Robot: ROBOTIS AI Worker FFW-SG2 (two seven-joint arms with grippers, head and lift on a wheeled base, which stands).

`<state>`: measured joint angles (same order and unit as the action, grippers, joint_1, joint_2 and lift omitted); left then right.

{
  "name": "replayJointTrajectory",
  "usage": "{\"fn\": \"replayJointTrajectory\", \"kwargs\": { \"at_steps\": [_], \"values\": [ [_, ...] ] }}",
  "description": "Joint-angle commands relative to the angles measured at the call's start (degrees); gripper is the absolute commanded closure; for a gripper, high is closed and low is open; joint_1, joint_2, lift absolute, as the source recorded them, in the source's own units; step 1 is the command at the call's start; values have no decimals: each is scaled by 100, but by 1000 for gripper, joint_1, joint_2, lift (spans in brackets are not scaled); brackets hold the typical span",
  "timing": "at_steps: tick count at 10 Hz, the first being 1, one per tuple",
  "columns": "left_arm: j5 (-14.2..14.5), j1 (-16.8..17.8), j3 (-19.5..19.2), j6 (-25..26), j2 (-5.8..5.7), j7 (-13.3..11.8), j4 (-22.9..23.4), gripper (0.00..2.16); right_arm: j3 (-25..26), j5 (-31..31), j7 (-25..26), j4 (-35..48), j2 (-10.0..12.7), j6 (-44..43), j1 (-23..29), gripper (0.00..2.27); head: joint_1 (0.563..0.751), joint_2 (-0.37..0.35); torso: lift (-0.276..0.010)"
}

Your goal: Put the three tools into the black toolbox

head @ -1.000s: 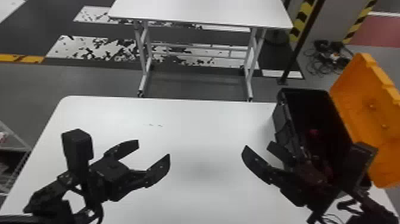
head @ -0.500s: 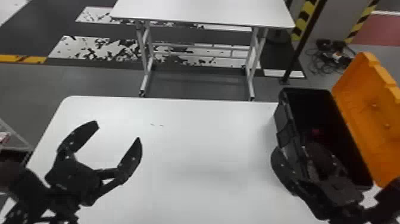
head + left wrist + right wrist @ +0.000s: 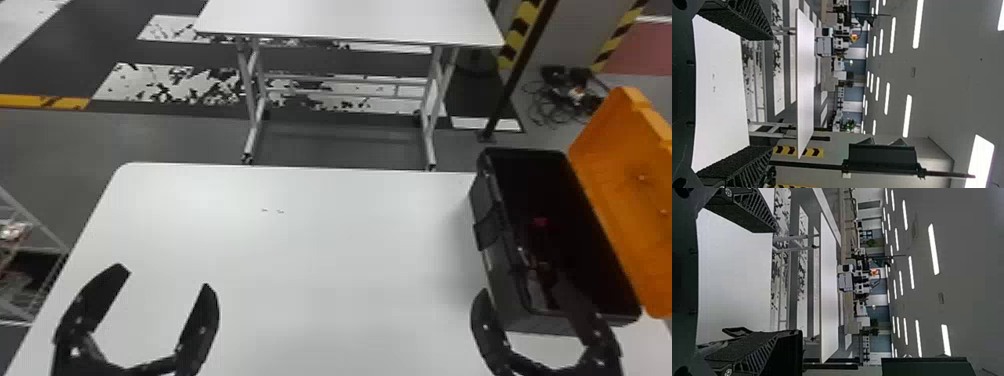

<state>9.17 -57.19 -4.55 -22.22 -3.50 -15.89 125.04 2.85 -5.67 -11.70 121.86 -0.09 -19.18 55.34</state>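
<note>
"as you looked down at the table (image 3: 340,270), where was the black toolbox (image 3: 500,285), and what did it hold?"

"it stood upright at the table's right side, its orange lid (image 3: 625,195) swung wide open on the right. inside, about midway along, i saw a small red thing (image 3: 540,221). nearer to me, in the same dark hollow, were some greyish shapes (image 3: 537,295), too dim to name. i could not tell whether all three tools were in there."

"and your right hand?"

"my right gripper (image 3: 522,286) was spread, with nothing between its fingers. one finger stood just outside the toolbox's near left corner, the other over its near end. whether either touched the wall, i could not tell."

"the left one?"

"my left gripper (image 3: 164,278) was spread wide as well and empty, above the near left part of the table, well apart from the toolbox."

"anything else around?"

"a wire rack (image 3: 32,218) with a few items on it stood left of the table. a second white table (image 3: 350,20) stood farther off, and cables (image 3: 540,107) lay tangled on the floor beyond the toolbox."
</note>
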Motion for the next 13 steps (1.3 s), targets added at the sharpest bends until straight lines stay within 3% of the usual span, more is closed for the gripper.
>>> {"fn": "replayJointTrajectory", "kwargs": {
  "at_steps": [1, 2, 3, 5, 7, 13],
  "values": [
    [41, -284, 209, -50, -54, 288, -59, 2, -30, 4, 28, -93, 14, -72, 144, 66, 695, -2, -51],
    [-241, -407, 499, -103, -142, 895, -24, 2, -30, -4, 45, -49, 0, 210, 223, 70, 695, 6, -51],
    [-390, -486, 692, -138, -203, 1185, 20, 2, -39, -48, 54, -40, -88, 333, 293, 70, 695, 8, -51],
    [-188, -460, 692, 601, -361, 1106, 161, 2, -30, -206, 54, 83, -149, 491, 469, 73, 695, -27, -51],
    [322, -345, 341, 1269, -318, 446, 108, 9, 76, -338, 81, 215, -149, 561, 584, 76, 695, -66, -51],
    [234, -293, 341, 1497, -282, 569, 90, 12, 84, -373, 81, 233, -149, 526, 601, 76, 695, -58, -51]
  ]
}}
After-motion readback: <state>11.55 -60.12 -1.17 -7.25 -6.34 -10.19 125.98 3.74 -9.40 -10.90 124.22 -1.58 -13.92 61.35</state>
